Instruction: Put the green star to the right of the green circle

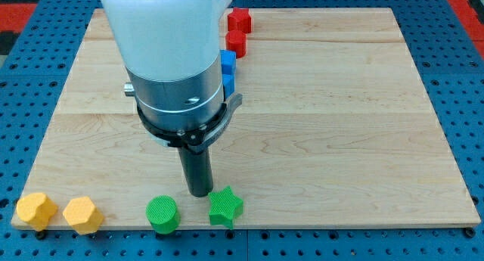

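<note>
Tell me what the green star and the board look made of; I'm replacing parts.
The green star looks like matte plastic, maybe 3D-printed: fine ridges show on top. The board looks like pale, smooth-finished wood, with visible grain and plank seams. My tip sits just left above the star.

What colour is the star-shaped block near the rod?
Green star, plain in the camera view, beside my tip.

Along the bottom edge of the surface (318, 125), the star (225, 206) sits just right of the circle (162, 213). My tip (200, 193) stands between them, slightly above, about touching the star. Two blocks (36, 210) (82, 214) lie near the bottom-left corner, and four blocks (239, 20) (237, 42) (228, 63) (229, 82) line up below the top edge.
</note>
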